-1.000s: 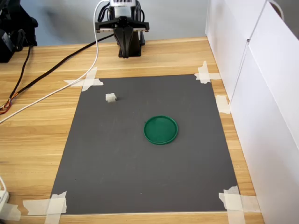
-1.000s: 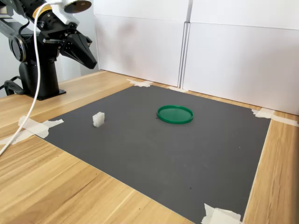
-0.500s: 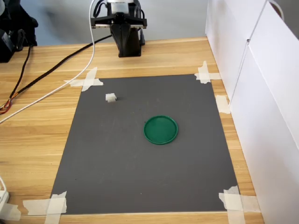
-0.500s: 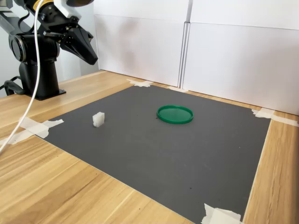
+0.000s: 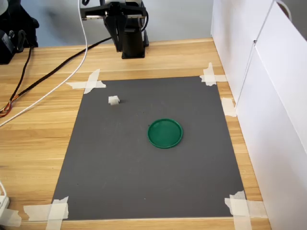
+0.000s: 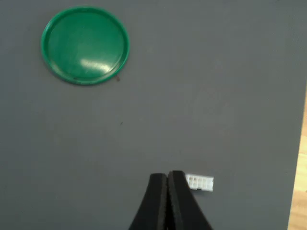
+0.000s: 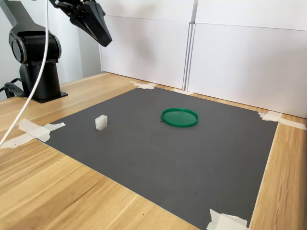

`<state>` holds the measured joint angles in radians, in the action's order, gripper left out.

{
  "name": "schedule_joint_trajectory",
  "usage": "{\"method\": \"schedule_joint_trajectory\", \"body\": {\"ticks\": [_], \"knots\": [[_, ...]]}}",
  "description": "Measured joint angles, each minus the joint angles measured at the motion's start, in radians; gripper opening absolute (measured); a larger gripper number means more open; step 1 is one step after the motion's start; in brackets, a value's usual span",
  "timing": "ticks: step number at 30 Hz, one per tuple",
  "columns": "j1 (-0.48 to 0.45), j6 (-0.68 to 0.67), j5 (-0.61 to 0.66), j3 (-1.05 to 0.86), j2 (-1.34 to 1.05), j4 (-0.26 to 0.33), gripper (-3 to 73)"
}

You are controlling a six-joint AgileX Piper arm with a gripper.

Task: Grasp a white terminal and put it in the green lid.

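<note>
The white terminal (image 5: 113,100) (image 7: 100,122) rests alone on the dark mat, near the far left corner in the first exterior view. The green lid (image 5: 165,132) (image 7: 179,117) lies flat and empty near the mat's middle. My gripper (image 5: 117,47) (image 7: 106,43) hangs high in the air beyond the mat's far edge, fingers pressed together with nothing between them. In the wrist view the shut gripper (image 6: 167,175) points down at the mat, with the terminal (image 6: 199,182) showing just beside the tips and far below them. The lid (image 6: 85,44) shows well apart from both.
The dark grey mat (image 5: 144,182) is taped to a wooden table at its corners (image 5: 88,82). White panels (image 5: 268,96) wall off the first exterior view's right side. Cables (image 5: 53,72) trail across the wood at that view's left, and the arm's black base (image 7: 36,72) stands behind the mat.
The gripper has risen and swung toward the first exterior view's left, staying shut. The terminal and lid have not moved.
</note>
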<state>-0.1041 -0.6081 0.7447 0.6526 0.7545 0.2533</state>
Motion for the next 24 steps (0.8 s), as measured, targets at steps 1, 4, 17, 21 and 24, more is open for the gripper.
{"method": "schedule_joint_trajectory", "body": {"ticks": [1,4,17,21,24], "knots": [[0.0,0.0,0.026,0.025,0.019,-0.004,-2.2],[0.0,0.004,0.101,0.113,0.085,-0.03,-2.2],[0.0,0.032,0.26,0.273,0.282,-0.241,-2.2],[0.0,0.012,0.326,0.308,0.308,-0.241,-2.2],[0.0,-0.029,0.354,0.332,0.317,-0.215,-2.2]]}}
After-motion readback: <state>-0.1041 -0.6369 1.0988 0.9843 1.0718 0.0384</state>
